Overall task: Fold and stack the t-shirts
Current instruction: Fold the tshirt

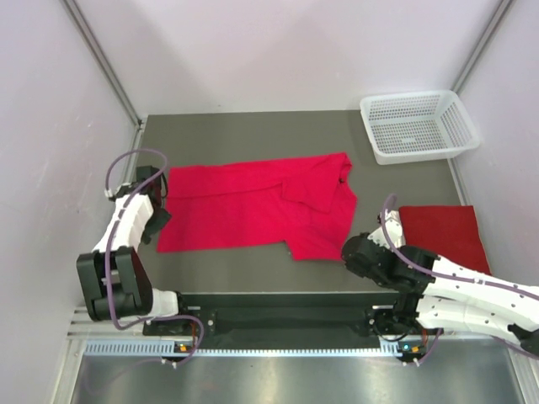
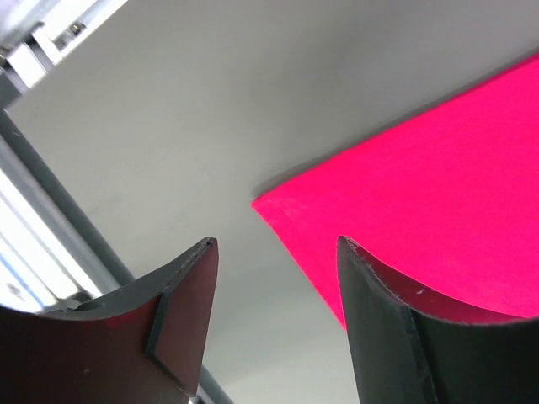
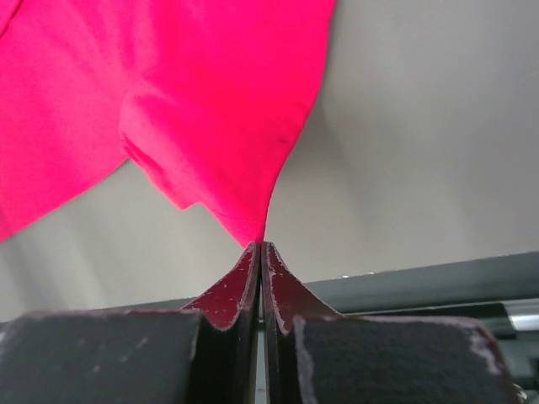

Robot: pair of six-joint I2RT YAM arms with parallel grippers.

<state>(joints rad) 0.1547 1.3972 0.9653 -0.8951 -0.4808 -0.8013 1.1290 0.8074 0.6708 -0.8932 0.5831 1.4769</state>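
Grey counter: one spread t-shirt, one folded t-shirt at right. Right tool pinches the spread one's near corner, presumably for folding; left tool wide, empty.

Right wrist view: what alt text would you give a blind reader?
The right claw is shut on a corner of the red t-shirt, which is drawn to a point there. The cloth spreads away over the grey table.
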